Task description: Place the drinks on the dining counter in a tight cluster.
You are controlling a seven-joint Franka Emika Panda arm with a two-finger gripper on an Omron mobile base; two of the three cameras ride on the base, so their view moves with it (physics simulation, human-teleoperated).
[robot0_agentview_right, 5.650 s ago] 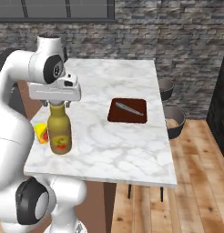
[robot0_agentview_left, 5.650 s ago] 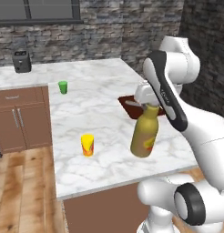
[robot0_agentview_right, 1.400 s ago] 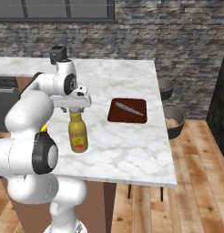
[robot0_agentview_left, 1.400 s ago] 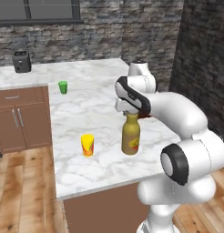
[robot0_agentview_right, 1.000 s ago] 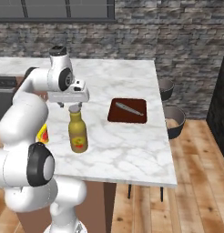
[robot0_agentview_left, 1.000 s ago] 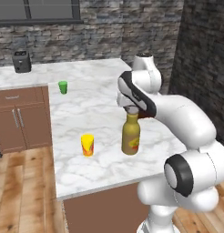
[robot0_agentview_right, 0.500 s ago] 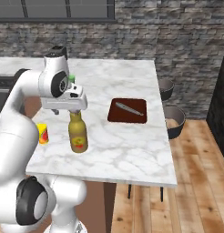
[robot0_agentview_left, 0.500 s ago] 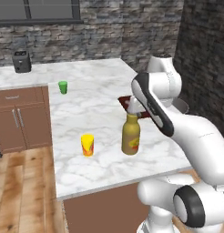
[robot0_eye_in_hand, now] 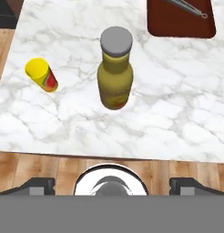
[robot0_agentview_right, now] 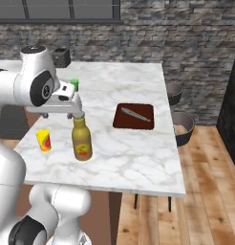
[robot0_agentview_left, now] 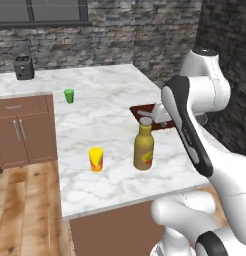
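The marble table (robot0_agentview_left: pixel 110 100) fills mid-frame. The mustard-amber bottle (robot0_agentview_left: pixel 143 145) stands upright at centre, free of any grip. The tool (robot0_agentview_right: pixel 70 106) hangs back from its grey cap, jaws spread wide, holding nothing.

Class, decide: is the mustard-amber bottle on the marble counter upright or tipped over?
Upright. The mustard-amber bottle stands on its base on the dining counter, grey cap on top.
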